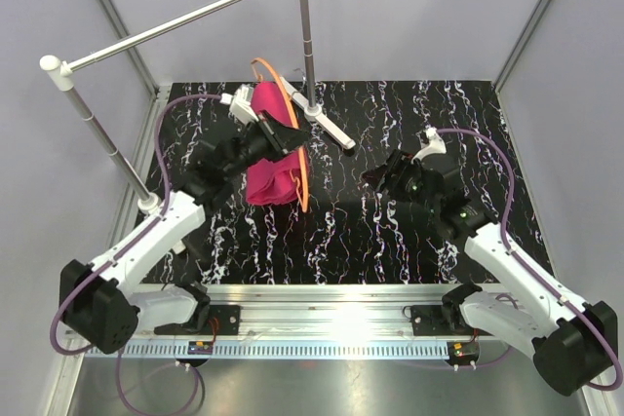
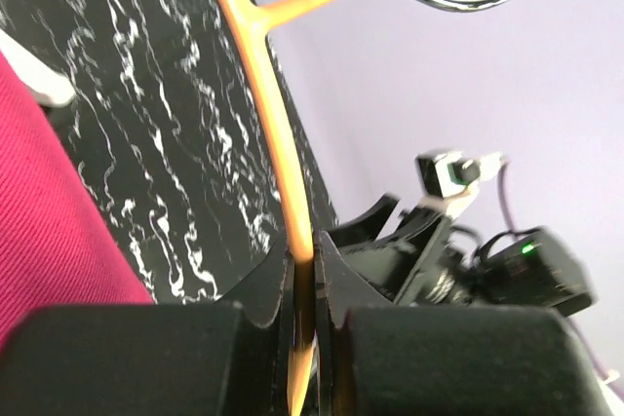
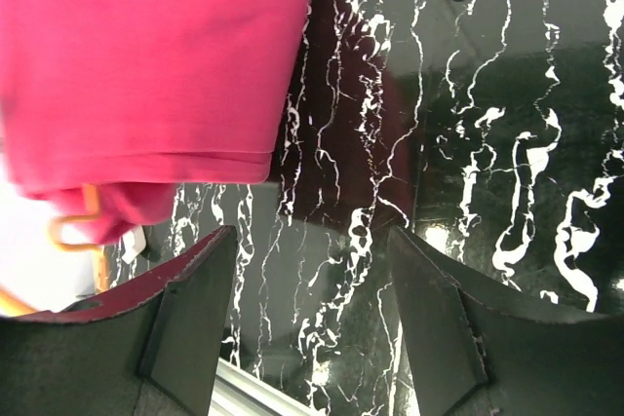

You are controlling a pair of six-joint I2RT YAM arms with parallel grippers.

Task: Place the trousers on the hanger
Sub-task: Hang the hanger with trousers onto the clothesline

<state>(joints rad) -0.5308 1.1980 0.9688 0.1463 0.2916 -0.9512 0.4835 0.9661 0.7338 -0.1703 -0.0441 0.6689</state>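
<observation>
At upper centre the left end effector pinches the hanger carrying the trousers, left of the spread right end effector.

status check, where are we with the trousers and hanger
Left gripper shut on the hanger. Right gripper open, empty. Trousers draped over the hanger. Rail post close beside it.

Our left fingers pinch the hanger
We see its orange arm run up from between them over the black marbled desk, its wire hook bending off to the right, and the magenta trousers filling the lower left.
</observation>
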